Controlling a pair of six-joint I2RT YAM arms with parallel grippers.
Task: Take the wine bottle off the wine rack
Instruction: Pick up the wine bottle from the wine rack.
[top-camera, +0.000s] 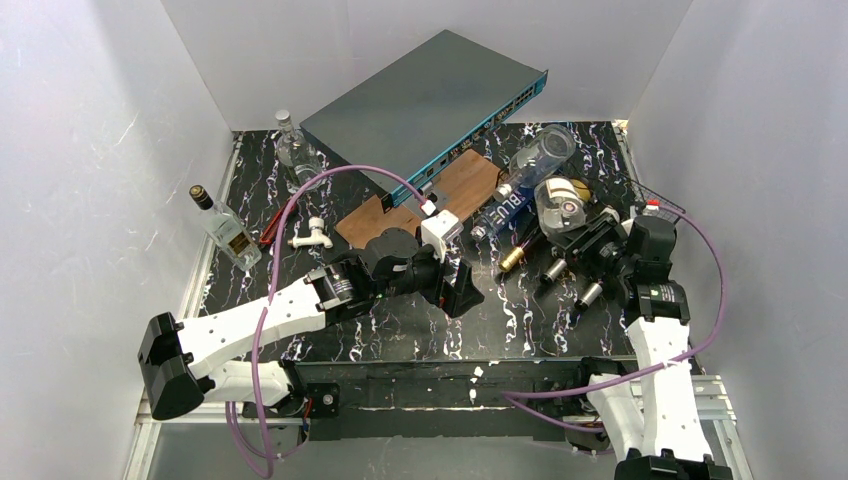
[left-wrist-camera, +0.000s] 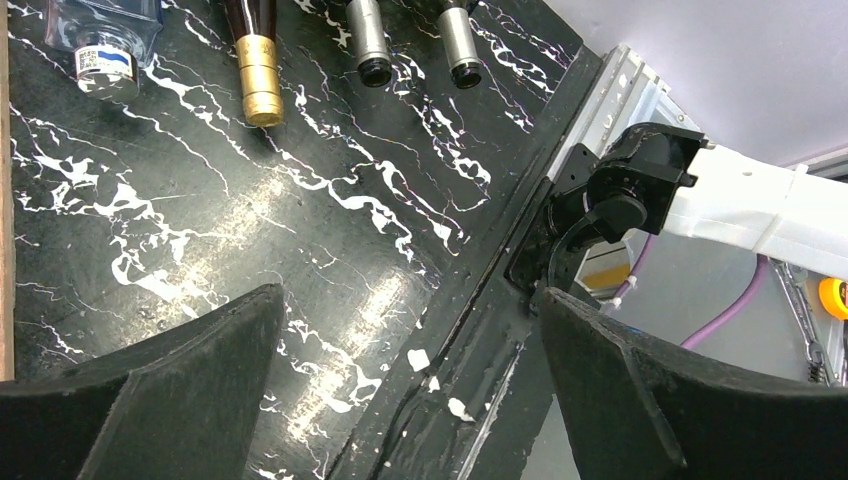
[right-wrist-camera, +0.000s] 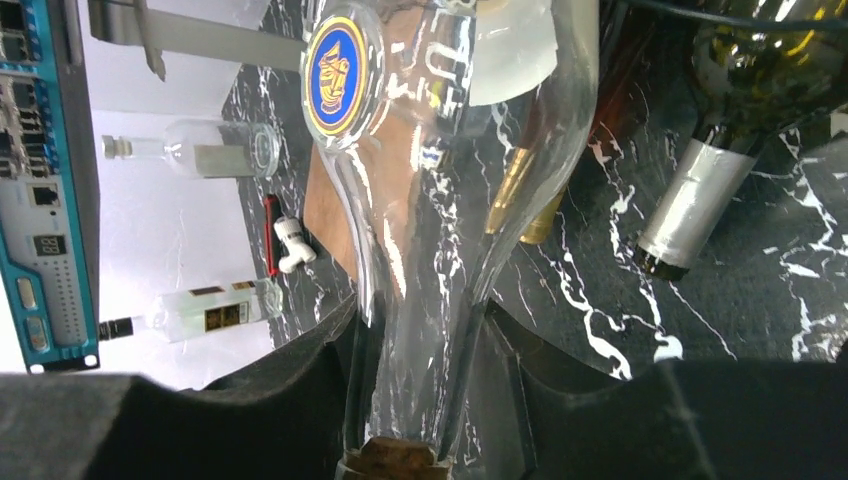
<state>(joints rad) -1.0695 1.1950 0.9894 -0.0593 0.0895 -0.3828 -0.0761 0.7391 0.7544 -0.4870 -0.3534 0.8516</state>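
My right gripper (right-wrist-camera: 425, 320) is shut on the neck of a clear glass wine bottle (right-wrist-camera: 400, 150) with a round blue and gold badge; a cork plugs its mouth. From above, that wine bottle (top-camera: 562, 200) tilts up over the lying bottles, with the right gripper (top-camera: 592, 243) behind its neck. Thin black wires of the wine rack (top-camera: 660, 198) show at the far right. A gold-foiled bottle (top-camera: 512, 258) and two silver-necked bottles (top-camera: 555, 270) lie beside it. My left gripper (top-camera: 465, 290) hovers open over mid-table with nothing between its fingers (left-wrist-camera: 180, 360).
A grey network switch (top-camera: 420, 100) leans on a brown wooden board (top-camera: 465, 180) at the back. A blue-labelled clear bottle (top-camera: 520, 190) lies by the board. Two clear bottles (top-camera: 295, 150) (top-camera: 225, 230) and a white fitting (top-camera: 312, 235) sit at the left.
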